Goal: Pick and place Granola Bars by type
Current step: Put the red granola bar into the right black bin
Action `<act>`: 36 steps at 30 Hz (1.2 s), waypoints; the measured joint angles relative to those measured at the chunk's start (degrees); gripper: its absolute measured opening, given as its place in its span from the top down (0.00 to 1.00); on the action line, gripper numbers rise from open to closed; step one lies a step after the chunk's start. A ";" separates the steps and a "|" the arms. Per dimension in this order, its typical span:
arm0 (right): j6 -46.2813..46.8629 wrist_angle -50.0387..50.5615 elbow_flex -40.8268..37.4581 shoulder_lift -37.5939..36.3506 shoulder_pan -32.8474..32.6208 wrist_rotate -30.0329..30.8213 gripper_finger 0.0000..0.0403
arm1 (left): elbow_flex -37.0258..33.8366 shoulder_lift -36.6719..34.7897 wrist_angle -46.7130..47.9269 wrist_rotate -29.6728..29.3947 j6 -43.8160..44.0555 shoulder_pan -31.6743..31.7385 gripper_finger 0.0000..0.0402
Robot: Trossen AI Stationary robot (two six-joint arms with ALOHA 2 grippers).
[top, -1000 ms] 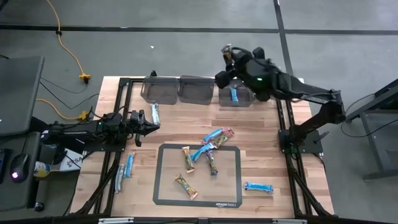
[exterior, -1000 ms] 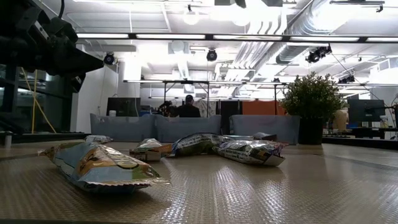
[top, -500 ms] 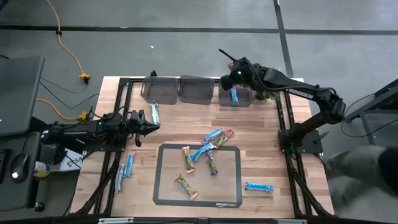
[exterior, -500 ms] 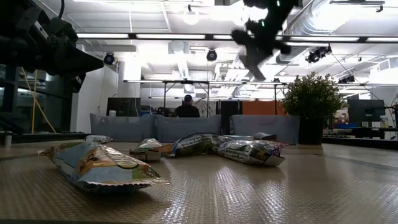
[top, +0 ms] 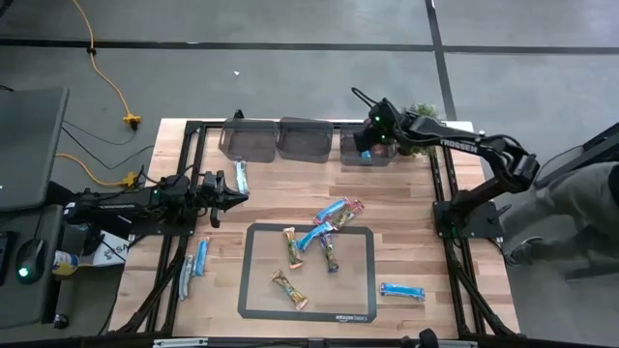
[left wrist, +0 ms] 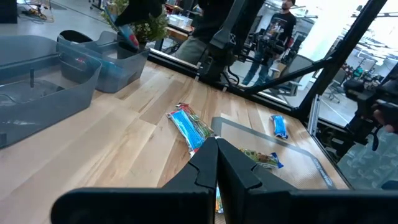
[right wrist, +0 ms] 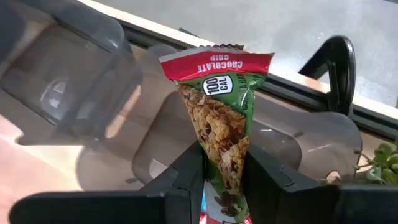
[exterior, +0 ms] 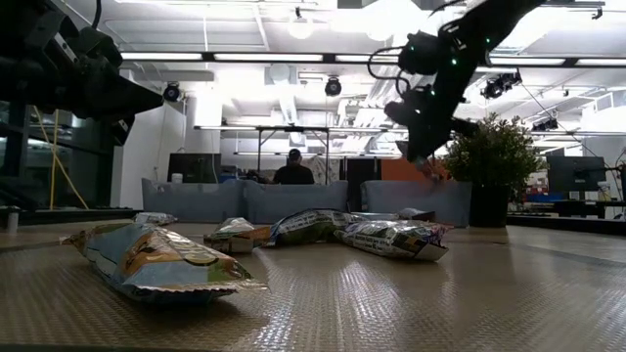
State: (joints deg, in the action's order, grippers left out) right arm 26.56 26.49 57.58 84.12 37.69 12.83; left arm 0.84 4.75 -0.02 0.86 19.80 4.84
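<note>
Right wrist view: green chocolate-chip granola bar [right wrist: 219,118] pinched upright in right hand [right wrist: 222,163], above the clear bins [top: 306,140] at the worktop [top: 261,198] rear edge.

Likely light, crinkly and slippery in its wrapper; best gripped across the flat middle, not the crimped ends. Other bars scattered on the mat [top: 253,271] and worktop. Left hand [top: 239,196] clenched, empty, parked raised at the left side.

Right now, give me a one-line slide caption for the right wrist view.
Right tool grips a green chocolate chip granola bar above the clear grey bins.
</note>
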 joint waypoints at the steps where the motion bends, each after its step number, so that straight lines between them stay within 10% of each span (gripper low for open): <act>1: -0.02 -1.09 -0.90 0.00 0.27 -0.20 0.79 | 0.00 0.00 -0.01 0.00 0.00 0.00 1.00; 36: -4.05 -10.76 -5.13 0.00 1.33 -6.21 0.66 | 0.00 0.00 -0.01 0.00 0.01 0.02 1.00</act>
State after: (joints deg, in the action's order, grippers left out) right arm 22.51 15.73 52.45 84.12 39.03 6.63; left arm 0.84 4.75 -0.03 0.86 19.81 4.86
